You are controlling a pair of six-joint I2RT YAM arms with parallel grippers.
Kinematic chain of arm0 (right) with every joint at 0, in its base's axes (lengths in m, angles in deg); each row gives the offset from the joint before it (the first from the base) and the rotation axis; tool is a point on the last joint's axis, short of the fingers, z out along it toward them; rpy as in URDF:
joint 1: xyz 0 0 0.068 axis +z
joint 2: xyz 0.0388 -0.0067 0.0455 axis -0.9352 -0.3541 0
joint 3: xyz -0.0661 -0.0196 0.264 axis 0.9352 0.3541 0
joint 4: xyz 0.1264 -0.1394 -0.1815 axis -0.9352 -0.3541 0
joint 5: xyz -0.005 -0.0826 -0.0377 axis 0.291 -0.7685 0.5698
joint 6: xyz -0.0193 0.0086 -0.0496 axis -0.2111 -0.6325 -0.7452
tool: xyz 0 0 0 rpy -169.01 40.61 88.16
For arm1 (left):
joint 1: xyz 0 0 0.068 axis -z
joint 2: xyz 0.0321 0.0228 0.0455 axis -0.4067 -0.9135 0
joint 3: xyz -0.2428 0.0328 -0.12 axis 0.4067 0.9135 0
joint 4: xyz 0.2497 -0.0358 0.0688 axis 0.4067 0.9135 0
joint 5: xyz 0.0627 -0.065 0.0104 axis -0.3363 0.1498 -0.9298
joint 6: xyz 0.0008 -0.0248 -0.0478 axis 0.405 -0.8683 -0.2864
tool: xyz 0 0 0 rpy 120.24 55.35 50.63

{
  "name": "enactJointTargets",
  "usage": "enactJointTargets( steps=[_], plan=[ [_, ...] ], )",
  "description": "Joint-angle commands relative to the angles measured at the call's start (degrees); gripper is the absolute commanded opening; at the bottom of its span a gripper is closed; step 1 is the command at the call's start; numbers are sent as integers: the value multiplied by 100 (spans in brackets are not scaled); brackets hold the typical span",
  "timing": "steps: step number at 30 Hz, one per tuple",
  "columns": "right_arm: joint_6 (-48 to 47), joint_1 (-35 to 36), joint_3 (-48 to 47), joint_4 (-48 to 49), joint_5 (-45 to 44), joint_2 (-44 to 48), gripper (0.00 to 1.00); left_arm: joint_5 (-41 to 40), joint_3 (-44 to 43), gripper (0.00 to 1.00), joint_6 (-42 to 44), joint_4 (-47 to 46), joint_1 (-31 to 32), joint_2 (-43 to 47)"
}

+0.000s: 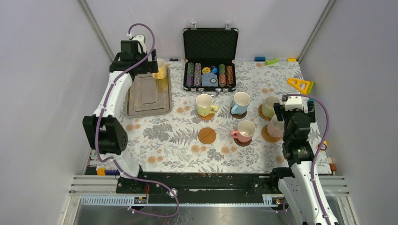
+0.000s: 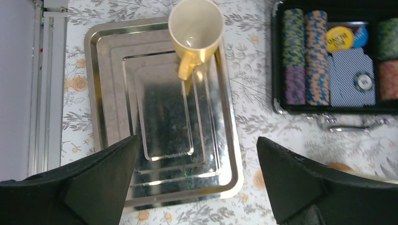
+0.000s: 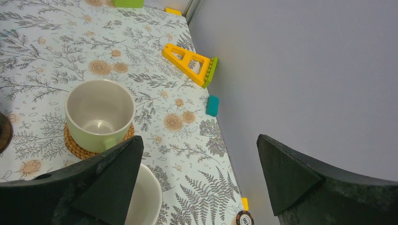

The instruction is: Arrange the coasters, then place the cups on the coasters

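A yellow cup (image 2: 196,28) stands upright at the far end of the silver tray (image 2: 112,93), handle towards my left gripper (image 2: 197,139), which hangs open above the tray's far end with nothing between its fingers. On coasters stand a pale yellow cup (image 1: 205,104), a light blue cup (image 1: 241,103), a pink cup (image 1: 245,131) and a pale green cup (image 3: 98,112), this one on a woven coaster (image 3: 77,145). A pale pink cup (image 3: 145,197) sits under my open right gripper's (image 3: 199,138) left finger. One tan coaster (image 1: 207,136) lies bare.
An open black case of poker chips (image 1: 210,61) stands at the back centre. A yellow toy frame (image 3: 187,63) and a teal block (image 3: 212,105) lie by the right wall. A loose poker chip (image 3: 244,219) sits near the table's right edge.
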Motion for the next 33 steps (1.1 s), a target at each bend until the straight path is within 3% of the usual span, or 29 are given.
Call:
enactJointTargets(
  steps=[1, 13, 29, 33],
  plan=[
    [67, -39, -59, 152, 46, 0, 100, -43, -683, 99, -369, -144, -190, -505],
    [44, -48, -51, 152, 66, -107, 100, 367, -1796, 99, -555, -427, -325, -2181],
    [10, -61, -45, 152, 67, -155, 100, 755, -2278, 99, -562, -898, -393, -3301],
    [12, -65, -45, 155, 72, -180, 100, 769, -2415, 94, -588, -900, -514, -3509]
  ],
)
